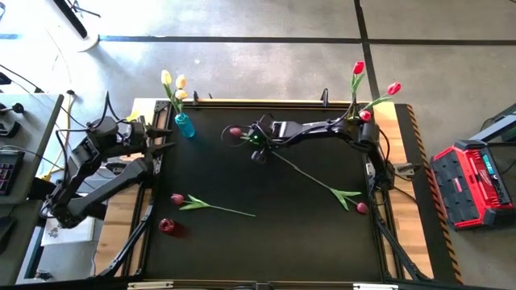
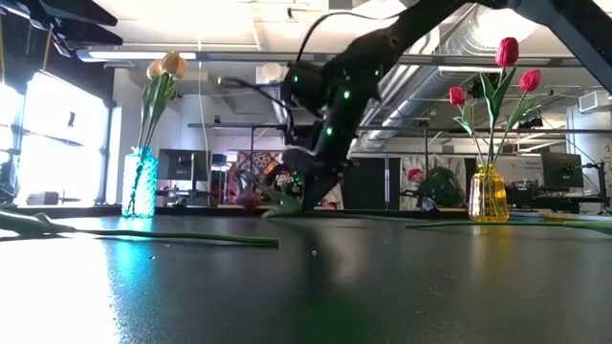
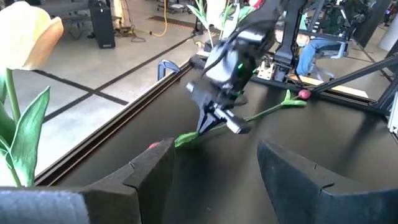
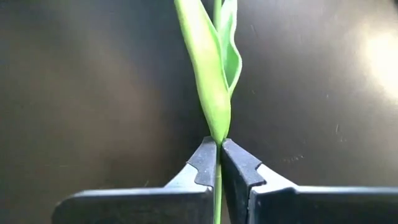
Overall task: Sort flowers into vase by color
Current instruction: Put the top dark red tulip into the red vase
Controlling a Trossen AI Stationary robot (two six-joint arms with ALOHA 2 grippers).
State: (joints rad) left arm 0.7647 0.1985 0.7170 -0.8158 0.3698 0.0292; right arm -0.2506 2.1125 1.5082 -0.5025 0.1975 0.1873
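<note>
My right gripper (image 1: 256, 147) reaches from the table's right to the far middle and is shut on a dark pink tulip (image 1: 235, 130). That tulip's head points toward the blue vase (image 1: 185, 126), which holds cream-yellow tulips (image 1: 171, 80). A yellow vase (image 2: 488, 194) at the far right holds red tulips (image 2: 508, 51). My left gripper (image 3: 214, 168) is open at the table's left edge beside the blue vase, touching nothing. Loose tulips lie flat at near left (image 1: 211, 206) and near right (image 1: 347, 195). A red head (image 1: 167, 225) lies near the left edge. My right gripper pinches the dark pink tulip's thin stem (image 4: 217, 186) between its two fingertips, just behind the base of the leaves (image 4: 214, 93). The fingers come slanting down from the right and lie across the stem. Leaves and head (image 2: 251, 201) sit low at the table; whether they are lifted, I cannot tell.
A long green stem (image 1: 306, 171) runs from my right gripper toward the near-right tulip. The mat has bare room in the middle and along the near edge. A raised rail (image 1: 266, 102) borders the far edge, and a red case (image 1: 472, 181) stands off the table's right.
</note>
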